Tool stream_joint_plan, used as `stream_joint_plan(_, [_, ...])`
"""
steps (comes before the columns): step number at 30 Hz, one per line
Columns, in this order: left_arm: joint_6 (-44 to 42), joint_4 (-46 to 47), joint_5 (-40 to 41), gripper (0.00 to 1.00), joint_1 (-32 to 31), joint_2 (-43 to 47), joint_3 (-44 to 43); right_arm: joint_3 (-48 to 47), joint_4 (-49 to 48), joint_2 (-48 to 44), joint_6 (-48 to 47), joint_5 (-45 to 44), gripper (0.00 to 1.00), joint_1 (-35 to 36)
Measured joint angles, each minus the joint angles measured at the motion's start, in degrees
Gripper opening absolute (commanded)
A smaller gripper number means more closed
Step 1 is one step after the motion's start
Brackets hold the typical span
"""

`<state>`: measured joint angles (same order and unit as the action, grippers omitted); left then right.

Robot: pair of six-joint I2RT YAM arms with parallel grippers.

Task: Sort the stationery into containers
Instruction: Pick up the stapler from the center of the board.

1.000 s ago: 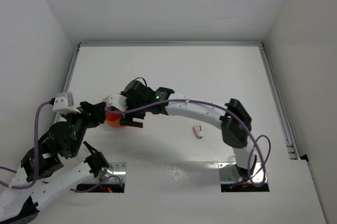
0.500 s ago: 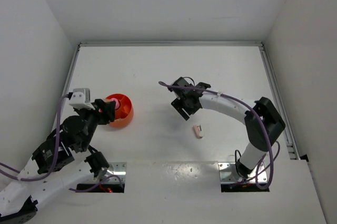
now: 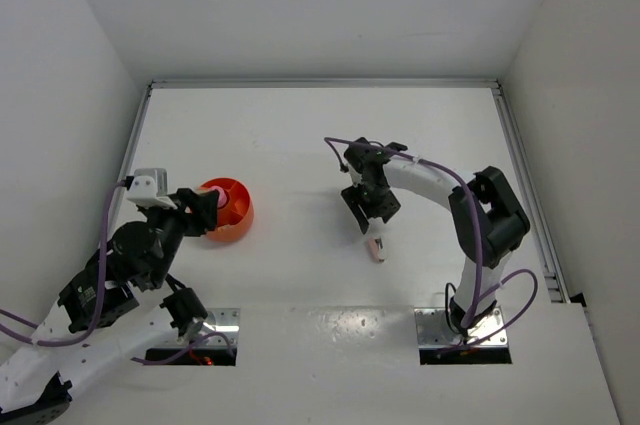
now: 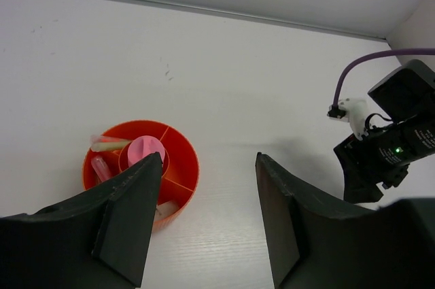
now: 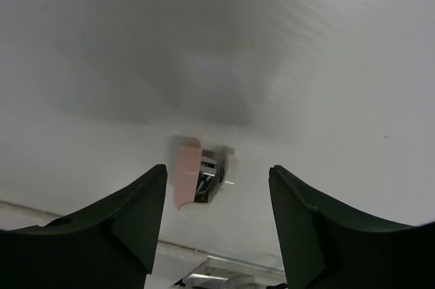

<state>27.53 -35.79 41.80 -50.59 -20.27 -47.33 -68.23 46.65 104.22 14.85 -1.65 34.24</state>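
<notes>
Stationery is split between 2 places. 1 pink piece [image 3: 375, 249] with a dark part lies alone on the white table [image 3: 300, 135], right of middle. The right gripper [image 3: 372, 232] hangs just over it with its jaws apart and nothing in them. In the blurred right wrist view the piece [image 5: 187, 170] shows on the surface between the 2 spread fingers [image 5: 129, 228].

The other pieces sit in the orange bowl [image 3: 240, 222] at the table's left. A pink cylinder [image 4: 145, 147] stands at its centre, with a pale green stick [image 4: 107, 143], a pink stub [image 4: 100, 165] and a beige stub [image 4: 163, 209] in the outer compartments. The left gripper [image 3: 203, 213] hovers at the bowl's near-left edge with its jaws open and empty.

Plain white walls [image 3: 300, 5] close in the table on 3 sides. A metal rail [image 3: 320, 83] runs along the far edge, and another [image 3: 525, 185] down the right side. The matte tabletop carries soft shadows of the arms, and 2 metal plates [image 3: 226, 319] sit at its near edge.
</notes>
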Motion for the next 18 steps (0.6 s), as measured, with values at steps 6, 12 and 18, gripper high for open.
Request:
stream_joint_plan(6, [-0.09, 0.39, -0.02, 0.63, 0.00, -0.02, 0.39, -0.04, 2.16, 0.00, -1.57, 5.25, 0.70, 0.02])
stream_joint_plan(12, [-0.09, 0.39, -0.04, 0.63, 0.00, -0.04, 0.83, 0.39, 3.15, 0.00, -2.25, 6.14, 0.71, 0.02])
stream_joint_plan(18, [-0.09, 0.39, -0.24, 0.63, 0.00, -0.09, 0.83, 2.67, 3.30, 0.52, -2.43, 6.01, 0.71, 0.02])
